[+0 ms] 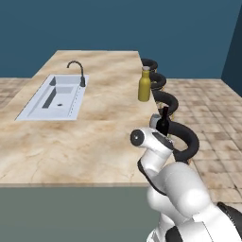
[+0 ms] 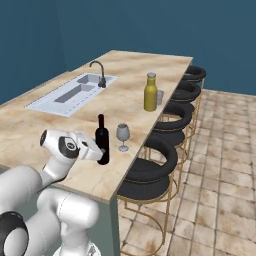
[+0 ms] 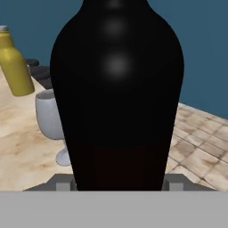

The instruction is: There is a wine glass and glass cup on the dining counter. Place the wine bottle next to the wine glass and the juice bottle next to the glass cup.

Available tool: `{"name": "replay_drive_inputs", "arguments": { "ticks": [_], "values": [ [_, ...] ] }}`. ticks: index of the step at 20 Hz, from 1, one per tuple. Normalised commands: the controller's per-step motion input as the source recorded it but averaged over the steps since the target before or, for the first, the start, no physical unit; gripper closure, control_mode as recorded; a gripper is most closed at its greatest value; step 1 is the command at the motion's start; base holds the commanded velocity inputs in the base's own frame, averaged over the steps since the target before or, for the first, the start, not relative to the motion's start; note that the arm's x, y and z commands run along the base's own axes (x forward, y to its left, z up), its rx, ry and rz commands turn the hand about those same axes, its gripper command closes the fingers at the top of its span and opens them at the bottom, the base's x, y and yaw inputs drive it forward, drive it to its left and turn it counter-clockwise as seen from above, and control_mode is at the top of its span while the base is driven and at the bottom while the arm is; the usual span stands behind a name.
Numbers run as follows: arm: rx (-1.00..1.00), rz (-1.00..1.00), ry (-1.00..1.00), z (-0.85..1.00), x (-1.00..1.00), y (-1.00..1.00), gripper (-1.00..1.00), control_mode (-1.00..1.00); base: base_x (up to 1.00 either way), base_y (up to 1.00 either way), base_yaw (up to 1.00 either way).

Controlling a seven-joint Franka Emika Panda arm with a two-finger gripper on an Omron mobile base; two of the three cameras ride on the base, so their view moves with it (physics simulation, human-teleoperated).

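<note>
Near-black glass looms in the hand view: the wine bottle (image 3: 116, 89) stands right against the camera, upright, between the two small finger tips (image 3: 63, 182) at its base. The gripper (image 2: 99, 150) is clamped on the bottle's lower body; in the right base view the bottle rests on the dining counter (image 2: 60, 120) near its stool-side edge. The wine glass (image 2: 123, 136) stands just beside it, at about three o'clock from the bottle in that view, apart from it by a small gap. In the hand view the glass sits at about nine o'clock of the bottle, partly hidden behind it.

Farther along the same edge, at roughly one o'clock from the wine glass in the right base view, the juice bottle (image 2: 150, 92) stands upright with the glass cup (image 2: 160, 97) just beside it on the side nearer the stools. The sink (image 2: 70, 95) and black faucet (image 2: 99, 72) lie at about eleven o'clock from the wine bottle. Black stools (image 2: 150, 170) line the counter's right side.
</note>
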Motion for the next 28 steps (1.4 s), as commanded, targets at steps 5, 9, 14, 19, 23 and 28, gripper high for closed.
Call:
{"name": "replay_drive_inputs", "arguments": {
  "ticks": [5, 9, 14, 19, 23, 28],
  "values": [
    [-0.06, 0.00, -0.05, -0.07, 0.00, -0.02, 1.00, -1.00, 0.00, 0.00, 0.00],
    [-0.07, 0.00, -0.08, -0.03, 0.00, -0.04, 1.00, -1.00, 0.00, 0.00, 0.00],
    [-0.04, 0.00, -0.07, -0.04, 0.01, -0.06, 1.00, -1.00, 0.00, 0.00, 0.00],
    [0.00, 0.00, -0.01, -0.07, 0.04, -0.06, 1.00, -1.00, 0.00, 0.00, 0.00],
    [0.00, 0.00, 0.00, -0.09, 0.06, -0.07, 1.00, -1.00, 0.00, 0.00, 0.00],
    [0.00, 0.00, 0.00, -0.10, 0.10, -0.08, 1.00, -1.00, 0.00, 0.00, 0.00]
  ]
}}
